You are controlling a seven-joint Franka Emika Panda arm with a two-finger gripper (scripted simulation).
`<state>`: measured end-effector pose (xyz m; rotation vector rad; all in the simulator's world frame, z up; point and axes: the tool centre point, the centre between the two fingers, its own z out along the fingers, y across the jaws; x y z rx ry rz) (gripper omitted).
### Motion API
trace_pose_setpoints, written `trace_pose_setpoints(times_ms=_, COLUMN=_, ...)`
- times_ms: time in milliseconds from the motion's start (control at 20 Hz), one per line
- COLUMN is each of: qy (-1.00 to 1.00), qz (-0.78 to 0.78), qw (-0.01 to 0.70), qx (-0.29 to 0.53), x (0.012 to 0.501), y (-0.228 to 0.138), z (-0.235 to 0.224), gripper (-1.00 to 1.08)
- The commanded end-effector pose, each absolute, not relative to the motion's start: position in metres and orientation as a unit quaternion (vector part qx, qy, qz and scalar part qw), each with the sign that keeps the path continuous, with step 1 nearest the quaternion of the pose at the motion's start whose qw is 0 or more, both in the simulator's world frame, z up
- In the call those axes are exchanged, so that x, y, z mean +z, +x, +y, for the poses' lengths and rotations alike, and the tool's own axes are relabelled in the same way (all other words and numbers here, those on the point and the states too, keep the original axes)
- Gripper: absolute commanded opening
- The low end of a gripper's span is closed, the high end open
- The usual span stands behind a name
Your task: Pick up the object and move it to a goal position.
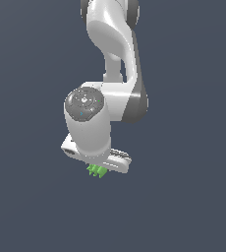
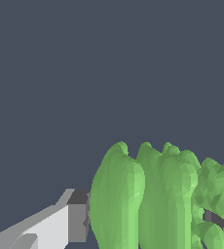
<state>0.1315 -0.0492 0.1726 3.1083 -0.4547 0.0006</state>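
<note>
The green object [image 2: 153,199] fills the near part of my wrist view. It is a ridged lump with rounded lobes that stand side by side, and a more knobbly, spiky part at one end. One of my fingers [image 2: 60,223] shows as a white and grey block that touches the side of the object. At the other side a small grey piece shows behind the knobbly part; it may be the second finger, but I cannot tell for sure.

In the exterior view my arm [image 1: 117,47] comes down from the top of the picture, bends at the grey-capped joint and points downward. My end effector [image 1: 98,165] hangs under the wrist, tilted a little, with the lower end toward the exterior view's right. The object [image 1: 96,171] sticks out just below it, touching it. The end effector looks closed on the object, with a wide gap between the fingers, filled by the object. Around it I see only a plain dark blue-grey background.
</note>
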Motion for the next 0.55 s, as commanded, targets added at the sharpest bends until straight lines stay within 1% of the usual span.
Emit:
trace_pose_setpoints(times_ms=0, qy=0.989, qz=-0.145, qw=0.0, qx=0.0, x=0.1767, y=0.1366, z=-0.0487, gripper=-1.0)
trace_pose_setpoints(times_ms=500, qy=0.989, qz=-0.145, qw=0.0, qx=0.0, x=0.1822, y=0.1443, z=-0.0482, gripper=-1.0)
